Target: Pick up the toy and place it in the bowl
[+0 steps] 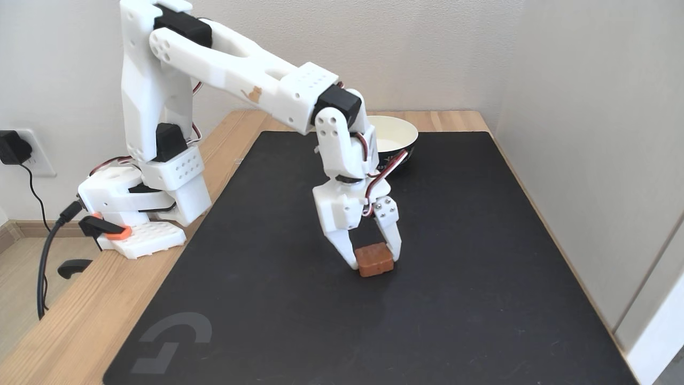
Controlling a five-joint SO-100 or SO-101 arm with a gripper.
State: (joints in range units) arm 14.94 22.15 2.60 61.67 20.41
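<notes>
The toy (375, 260), a small reddish-brown block, lies on the black mat (470, 299) near its middle in the fixed view. My white gripper (375, 262) reaches down over it, one finger against the toy's left end and the other against its right end. The jaws look closed onto the block, which still rests on the mat. The bowl (396, 137), cream inside and dark navy outside, stands at the mat's far edge behind the wrist, partly hidden by the arm.
The arm's base (140, 214) is clamped at the left edge of the wooden table (69, 315), with cables hanging off that side. A wall (588, 160) runs close along the mat's right edge. A wide stretch of mat lies in front of the toy.
</notes>
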